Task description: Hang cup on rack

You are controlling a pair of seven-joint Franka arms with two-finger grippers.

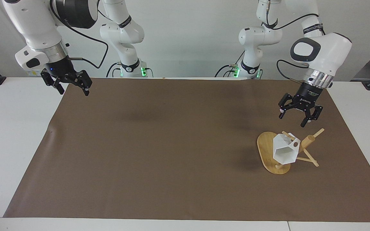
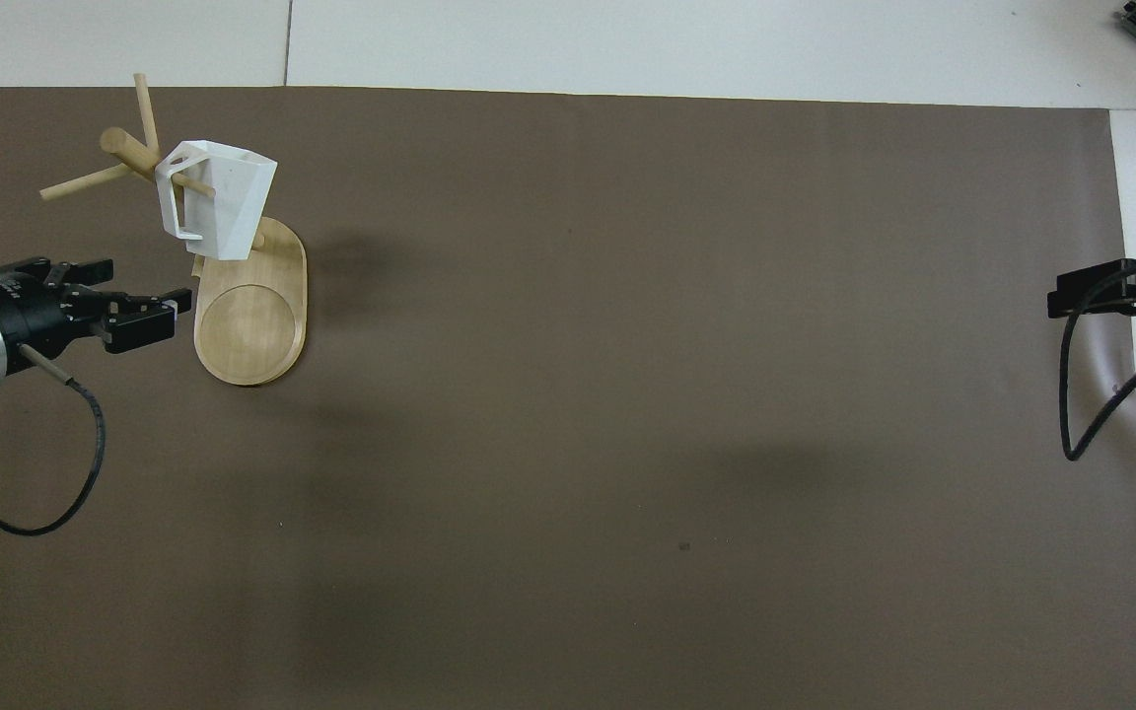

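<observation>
The white faceted cup (image 1: 284, 150) hangs by its handle on a peg of the bamboo rack (image 1: 267, 150), mouth tilted away from the robots. It also shows in the overhead view (image 2: 223, 202) on the rack (image 2: 252, 320). The rack stands toward the left arm's end of the table. My left gripper (image 1: 292, 118) is open and empty, in the air over the brown mat beside the rack, apart from the cup; it also shows in the overhead view (image 2: 139, 304). My right gripper (image 1: 73, 88) is open and empty, waiting over the mat's corner at the right arm's end.
A brown mat (image 1: 172, 144) covers most of the white table (image 1: 14, 128). The right gripper's tip and its cable (image 2: 1091, 394) show at the edge of the overhead view.
</observation>
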